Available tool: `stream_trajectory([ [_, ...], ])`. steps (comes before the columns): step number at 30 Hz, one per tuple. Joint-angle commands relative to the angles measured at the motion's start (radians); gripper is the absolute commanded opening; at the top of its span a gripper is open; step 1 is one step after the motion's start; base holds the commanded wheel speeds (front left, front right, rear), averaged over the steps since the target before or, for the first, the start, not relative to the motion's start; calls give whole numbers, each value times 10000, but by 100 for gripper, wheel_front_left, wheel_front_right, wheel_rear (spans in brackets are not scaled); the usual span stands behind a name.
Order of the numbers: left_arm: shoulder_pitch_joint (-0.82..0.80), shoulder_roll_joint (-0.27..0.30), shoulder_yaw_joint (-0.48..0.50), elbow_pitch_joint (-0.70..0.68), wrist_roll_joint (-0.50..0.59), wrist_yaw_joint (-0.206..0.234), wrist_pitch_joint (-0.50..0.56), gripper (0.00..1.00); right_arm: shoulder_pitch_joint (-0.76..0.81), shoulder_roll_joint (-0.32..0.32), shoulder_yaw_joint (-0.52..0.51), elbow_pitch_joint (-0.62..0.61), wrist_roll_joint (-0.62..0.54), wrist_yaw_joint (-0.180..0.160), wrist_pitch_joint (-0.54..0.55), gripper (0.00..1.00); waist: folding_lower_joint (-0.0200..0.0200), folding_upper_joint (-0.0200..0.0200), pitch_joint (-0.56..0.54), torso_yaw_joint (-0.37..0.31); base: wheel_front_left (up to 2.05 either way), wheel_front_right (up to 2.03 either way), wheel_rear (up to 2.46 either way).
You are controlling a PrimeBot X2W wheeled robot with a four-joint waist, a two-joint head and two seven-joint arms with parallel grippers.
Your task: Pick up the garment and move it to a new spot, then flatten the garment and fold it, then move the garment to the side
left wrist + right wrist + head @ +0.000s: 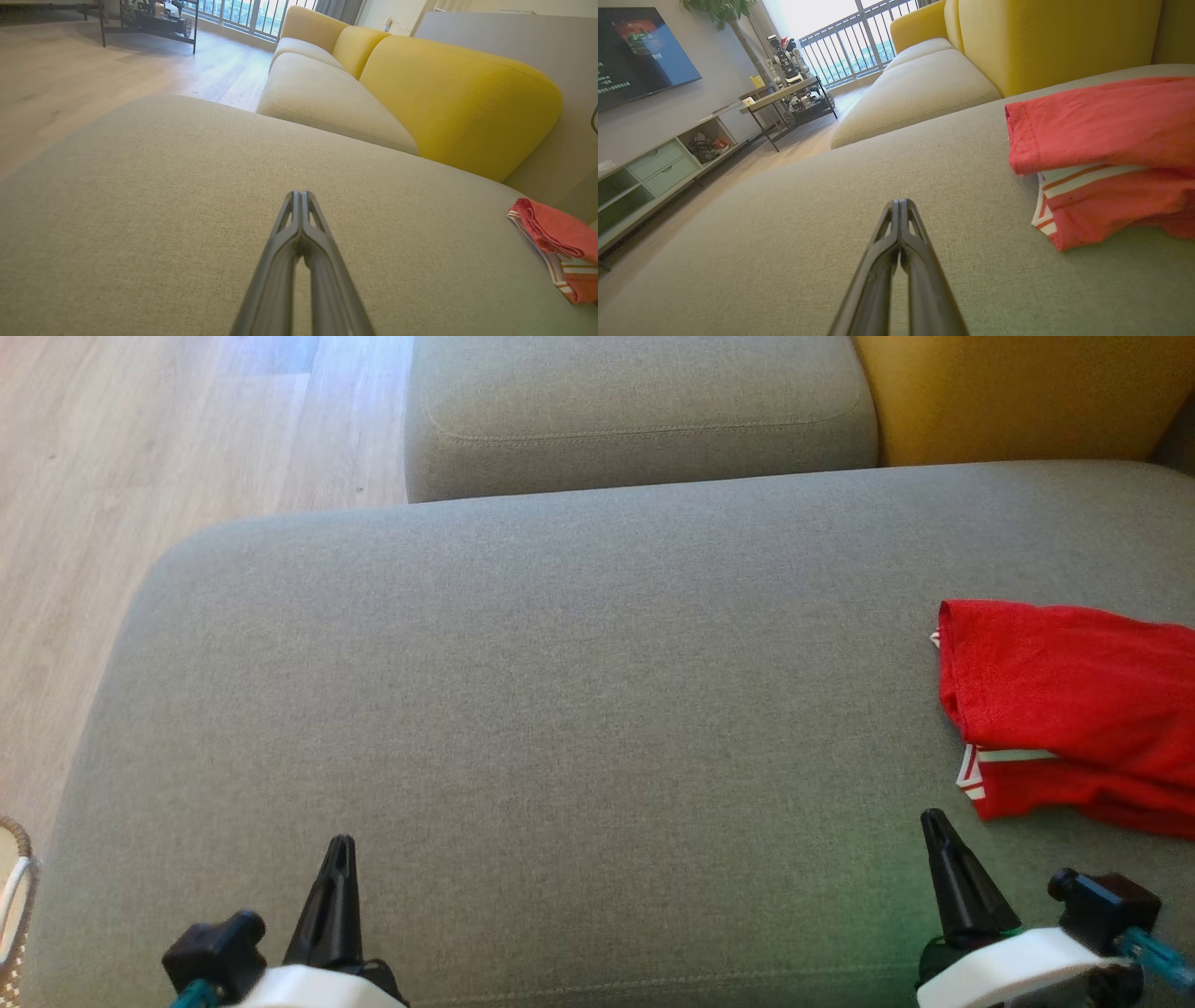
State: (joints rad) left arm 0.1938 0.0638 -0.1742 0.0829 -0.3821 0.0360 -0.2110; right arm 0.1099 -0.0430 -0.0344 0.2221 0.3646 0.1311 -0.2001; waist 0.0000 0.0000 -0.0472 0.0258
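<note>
A red garment [1064, 709] with white striped trim lies folded at the right edge of the grey sofa cushion [560, 728]. It also appears at the right of the left wrist view, garment [560, 247], and large at the right of the right wrist view, garment [1101, 158]. My left gripper [341, 845] rests low at the near left, shut and empty, fingers pressed together [300, 196]. Just below and left of the garment's near corner, my right gripper [931, 819] is also shut with nothing in it [900, 204], beside the cloth.
A second grey seat cushion [635, 420] lies beyond, with a yellow backrest [1018, 392] at the far right. Wooden floor [140, 476] runs along the left. A TV cabinet [658, 168] and a metal rack [794, 98] stand across the room.
</note>
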Motion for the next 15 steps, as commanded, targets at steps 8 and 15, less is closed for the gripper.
stream_trajectory([
  [8,-651,134,306,-112,-1083,-160,233,0,-673,-79,-85,-252,1076,-1,249,0,0,0,36,-19,0,0,0],
  [15,-823,160,428,16,-1936,-269,399,0,-780,-88,-124,-218,1900,-1,446,0,0,0,70,-36,0,0,0],
])
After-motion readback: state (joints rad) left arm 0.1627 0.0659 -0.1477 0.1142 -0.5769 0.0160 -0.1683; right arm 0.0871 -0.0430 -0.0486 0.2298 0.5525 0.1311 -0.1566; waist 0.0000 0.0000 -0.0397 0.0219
